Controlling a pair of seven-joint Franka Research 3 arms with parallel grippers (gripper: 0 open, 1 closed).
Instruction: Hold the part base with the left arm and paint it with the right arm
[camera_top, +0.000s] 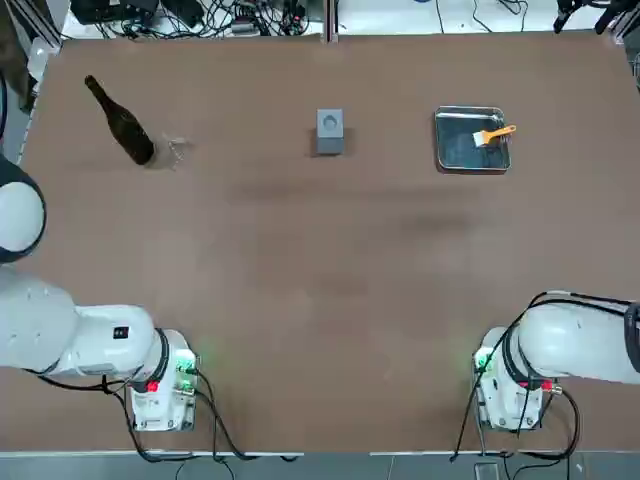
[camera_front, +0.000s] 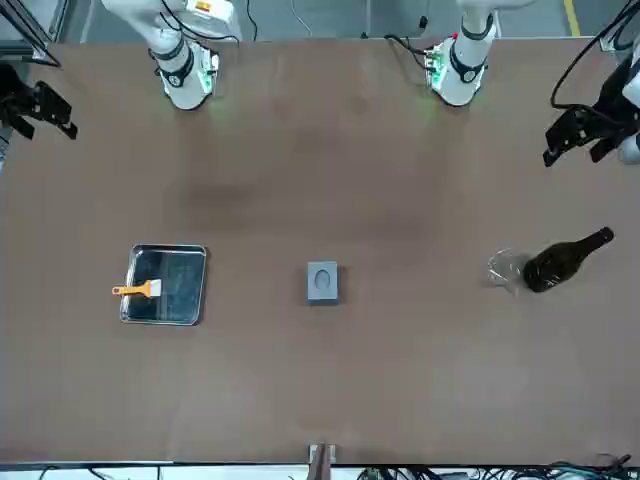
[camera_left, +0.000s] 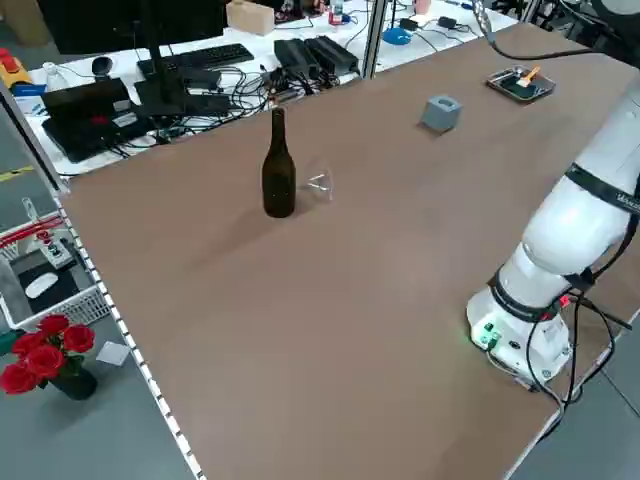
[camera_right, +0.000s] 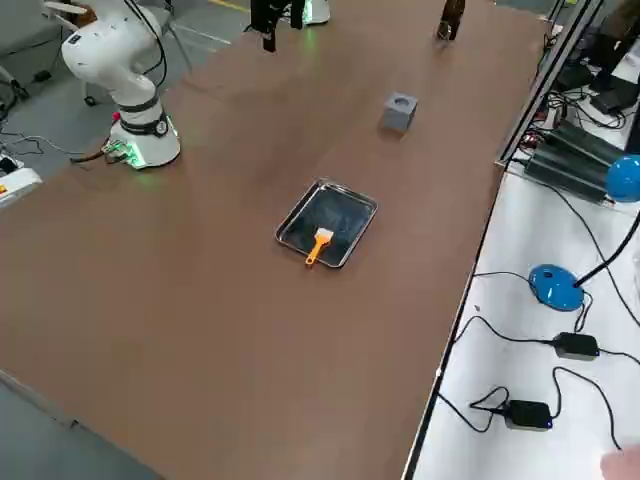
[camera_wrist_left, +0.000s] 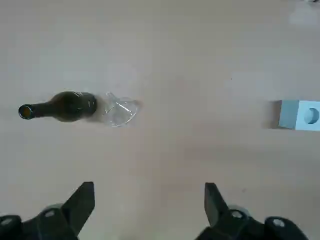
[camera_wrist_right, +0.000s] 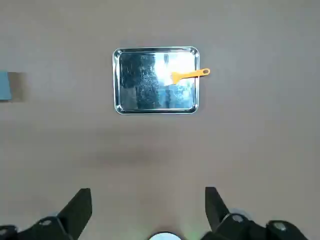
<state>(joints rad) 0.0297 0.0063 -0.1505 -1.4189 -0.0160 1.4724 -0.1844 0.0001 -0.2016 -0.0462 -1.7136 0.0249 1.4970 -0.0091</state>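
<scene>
Grey part base (camera_top: 329, 131) sits mid-surface at the far side, well apart from both end effectors. Left end effector (camera_wrist_left: 149, 210) spread, hovering high nearer the bottle (camera_wrist_left: 59, 106). Right end effector (camera_wrist_right: 148, 212) spread, high near the tray (camera_wrist_right: 156, 108) with brush (camera_wrist_right: 189, 75).

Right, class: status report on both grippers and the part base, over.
Left gripper open, empty. Right gripper open, empty. Part base untouched, mid-table. Nothing in the way.
</scene>
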